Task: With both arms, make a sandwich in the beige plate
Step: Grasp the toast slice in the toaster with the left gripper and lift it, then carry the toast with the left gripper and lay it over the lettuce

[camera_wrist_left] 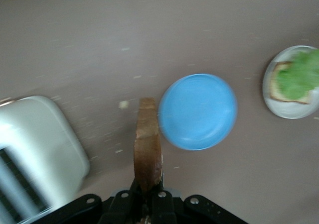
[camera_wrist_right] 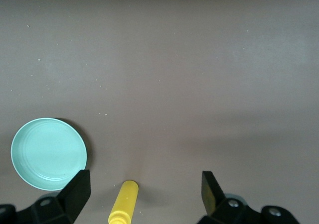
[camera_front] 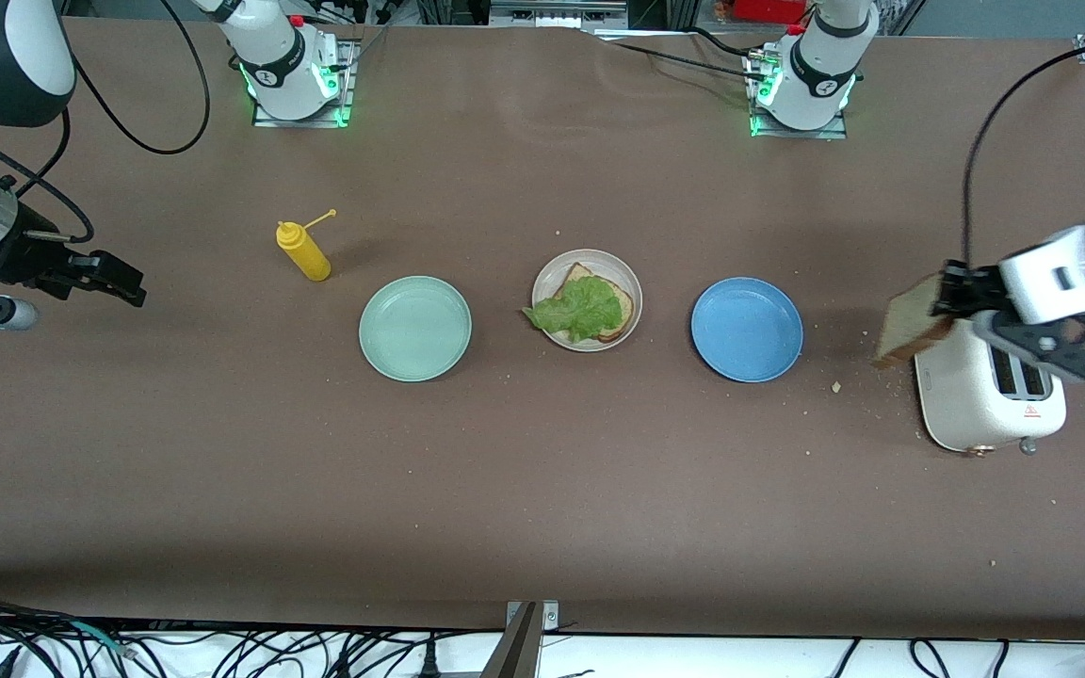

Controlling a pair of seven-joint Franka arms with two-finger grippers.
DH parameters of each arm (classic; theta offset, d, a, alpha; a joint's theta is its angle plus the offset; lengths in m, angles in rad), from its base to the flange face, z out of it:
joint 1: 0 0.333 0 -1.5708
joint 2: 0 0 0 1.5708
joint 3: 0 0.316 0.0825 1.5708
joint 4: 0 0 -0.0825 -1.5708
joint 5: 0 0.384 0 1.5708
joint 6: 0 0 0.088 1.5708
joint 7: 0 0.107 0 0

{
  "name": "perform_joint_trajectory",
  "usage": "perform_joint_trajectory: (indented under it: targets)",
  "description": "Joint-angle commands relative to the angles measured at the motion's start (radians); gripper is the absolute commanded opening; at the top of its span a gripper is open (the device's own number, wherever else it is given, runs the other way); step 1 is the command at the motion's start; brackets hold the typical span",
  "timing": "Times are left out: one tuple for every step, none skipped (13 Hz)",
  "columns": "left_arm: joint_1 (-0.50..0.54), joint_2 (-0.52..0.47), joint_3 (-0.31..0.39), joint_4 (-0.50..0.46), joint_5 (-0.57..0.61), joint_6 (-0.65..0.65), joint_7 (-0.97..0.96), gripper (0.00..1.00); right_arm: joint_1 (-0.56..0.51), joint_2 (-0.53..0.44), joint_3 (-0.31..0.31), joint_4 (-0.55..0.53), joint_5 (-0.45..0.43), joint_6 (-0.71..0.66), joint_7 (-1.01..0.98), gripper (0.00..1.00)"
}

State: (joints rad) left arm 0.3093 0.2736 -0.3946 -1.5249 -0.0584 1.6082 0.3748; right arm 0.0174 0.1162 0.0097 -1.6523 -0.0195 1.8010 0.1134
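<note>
Gripping a bread slice (camera_front: 910, 325) on edge over the toaster (camera_front: 985, 400) at the tabletop's left-arm end, the left pincer (camera_front: 949, 292) must carry it toward the beige plate (camera_front: 630, 282) mid-tabletop, where lettuce (camera_front: 583, 308) tops bread. The right pincer (camera_front: 123, 280) waits open.

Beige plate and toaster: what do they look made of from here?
The beige plate looks like matte plastic or melamine, going by its dull, even sheen, though glazed ceramic is possible. The toaster seems to have a glossy cream shell, painted metal or plastic, with soft highlights and dark slots on top.
</note>
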Motion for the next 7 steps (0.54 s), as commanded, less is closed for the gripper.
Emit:
perform_joint_trajectory:
  targets:
    - [-0.099, 0.064, 0.000, 0.011, -0.153, -0.016, -0.133, 0.00, 0.015, 0.006, -0.013, -0.021, -0.011, 0.023, -0.006, 0.99]
    - [-0.142, 0.093, 0.000, 0.014, -0.234, -0.014, -0.170, 0.00, 0.015, 0.014, -0.013, -0.020, -0.011, 0.023, -0.006, 1.00]
    - [-0.171, 0.126, 0.000, 0.020, -0.304, -0.013, -0.183, 0.00, 0.013, 0.016, -0.013, -0.017, -0.008, 0.024, -0.006, 1.00]
    - [-0.188, 0.157, 0.000, 0.020, -0.377, -0.011, -0.182, 0.00, 0.012, 0.020, -0.013, -0.015, -0.005, 0.024, -0.003, 1.00]
    - [-0.200, 0.197, 0.000, 0.020, -0.444, -0.010, -0.168, 0.00, 0.013, 0.020, -0.013, -0.015, -0.005, 0.026, 0.006, 1.00]
    - [-0.217, 0.241, 0.000, 0.022, -0.518, -0.007, -0.162, 0.00, 0.010, 0.020, -0.014, -0.015, -0.004, 0.027, 0.009, 1.00]
    - [-0.229, 0.292, 0.000, 0.026, -0.579, 0.004, -0.159, 0.00, 0.009, 0.019, -0.014, -0.014, -0.004, 0.026, 0.009, 1.00]
